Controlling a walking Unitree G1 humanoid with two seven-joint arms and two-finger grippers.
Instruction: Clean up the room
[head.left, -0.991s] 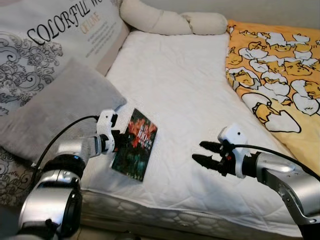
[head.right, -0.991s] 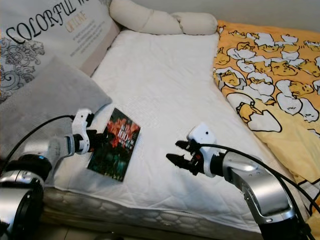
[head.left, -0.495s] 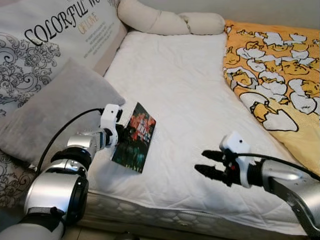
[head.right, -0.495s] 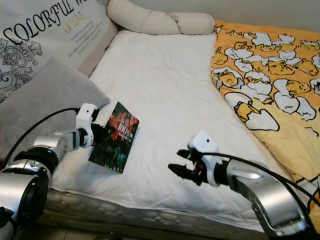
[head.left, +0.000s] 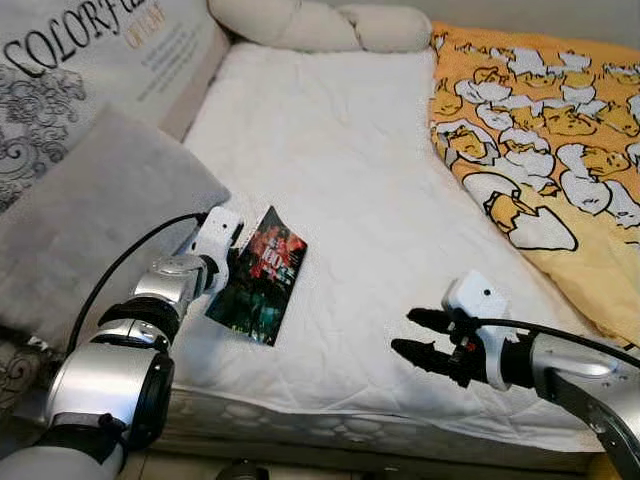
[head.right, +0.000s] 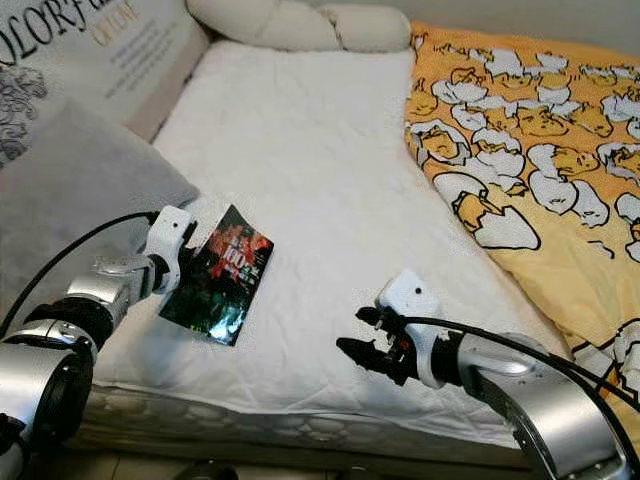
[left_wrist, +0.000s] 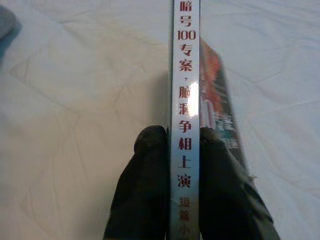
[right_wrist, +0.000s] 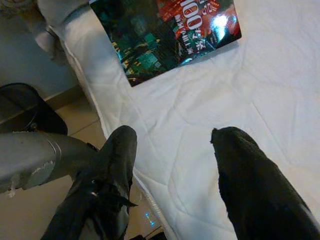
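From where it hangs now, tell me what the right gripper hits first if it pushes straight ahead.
Probably the glossy dark book that the left gripper holds; the right gripper, open, points toward it across bare white mattress. Depth is unclear.

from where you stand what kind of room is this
Most likely a bedroom: a bed with a white quilted mattress, a yellow duck-print blanket, and a soft grey pillow beside the printed cushion.

Paperback book with glossy dark green-black cover, red patches and white "100" lettering. Lies near the front left edge of the white mattress, just beside the grey pillow. Spine edge pinched between the left gripper fingers; silver spine carries red Chinese characters. Closed, cover facing up, slightly tilted.
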